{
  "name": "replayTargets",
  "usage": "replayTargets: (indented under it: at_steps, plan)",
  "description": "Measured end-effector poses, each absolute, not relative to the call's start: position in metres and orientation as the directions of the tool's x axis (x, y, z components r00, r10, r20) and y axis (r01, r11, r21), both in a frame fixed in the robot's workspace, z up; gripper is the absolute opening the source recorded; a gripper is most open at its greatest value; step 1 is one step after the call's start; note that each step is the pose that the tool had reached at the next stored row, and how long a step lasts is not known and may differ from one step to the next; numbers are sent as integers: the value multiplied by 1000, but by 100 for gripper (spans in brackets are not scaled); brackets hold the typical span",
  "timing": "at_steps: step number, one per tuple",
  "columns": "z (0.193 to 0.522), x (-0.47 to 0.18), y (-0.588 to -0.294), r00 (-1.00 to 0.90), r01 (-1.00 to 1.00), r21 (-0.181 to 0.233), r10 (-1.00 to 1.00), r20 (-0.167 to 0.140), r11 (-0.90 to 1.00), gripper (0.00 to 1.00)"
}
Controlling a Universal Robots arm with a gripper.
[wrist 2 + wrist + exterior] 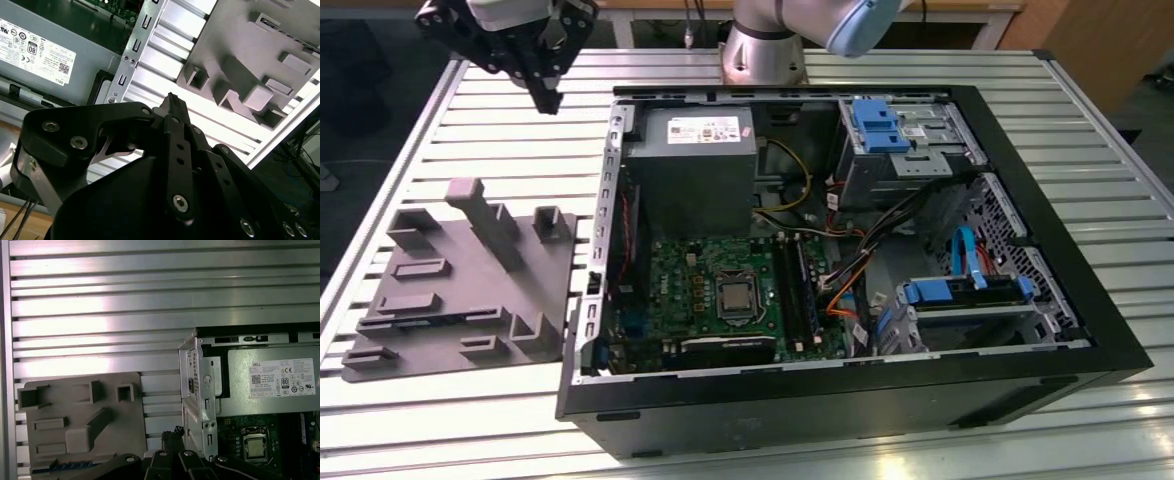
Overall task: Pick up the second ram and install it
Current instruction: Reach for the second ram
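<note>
My gripper (548,100) hangs shut with nothing in it, high over the slatted table at the far side of the exterior view's left. Its black fingers meet at a tip in both wrist views (172,100) (175,432). The grey plastic tray (440,290) (60,440) (235,45) lies on the table, nearer than the gripper and well apart from it. A thin bluish-green strip, apparently the second ram (65,466), stands on its long edge in a slot at the tray's near end, partly hidden by my gripper's links. The green motherboard (707,270) with its silver chip (736,297) lies inside the open case.
The open black computer case (1067,360) fills the middle and the exterior view's right. It holds a grey power supply (694,150) (275,380), long dark memory slots (797,285) beside the chip, orange and blue cables (854,280) and blue drive brackets (881,125). The arm's base (761,50) stands behind the case.
</note>
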State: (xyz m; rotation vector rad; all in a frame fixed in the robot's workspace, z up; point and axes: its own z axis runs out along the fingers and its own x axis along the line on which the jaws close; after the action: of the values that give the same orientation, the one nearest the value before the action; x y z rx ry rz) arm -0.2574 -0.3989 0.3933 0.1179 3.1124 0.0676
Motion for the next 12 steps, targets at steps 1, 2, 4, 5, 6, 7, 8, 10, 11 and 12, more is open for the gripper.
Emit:
replayTargets:
  at_steps: [1,2,4,5,6,7,8,10,11,12]
  plan:
    - [393,-259,-399,-997,75,44,76,-24,996,11]
    - [393,-260,-399,-997,75,44,76,-24,996,11]
    - [393,-262,-399,-997,75,44,76,-25,996,11]
    - [393,-263,-399,-997,75,44,76,-24,996,11]
    - [393,-264,-399,-997,75,44,76,-24,996,11]
    - [393,-265,-399,-997,75,44,76,-24,996,11]
    - [393,-266,-399,-997,75,44,76,-24,996,11]
    - [393,-268,-399,-997,75,44,76,-24,996,11]
    - [393,-269,-399,-997,75,44,76,-24,996,11]
    - [393,-270,-399,-997,75,44,76,-24,996,11]
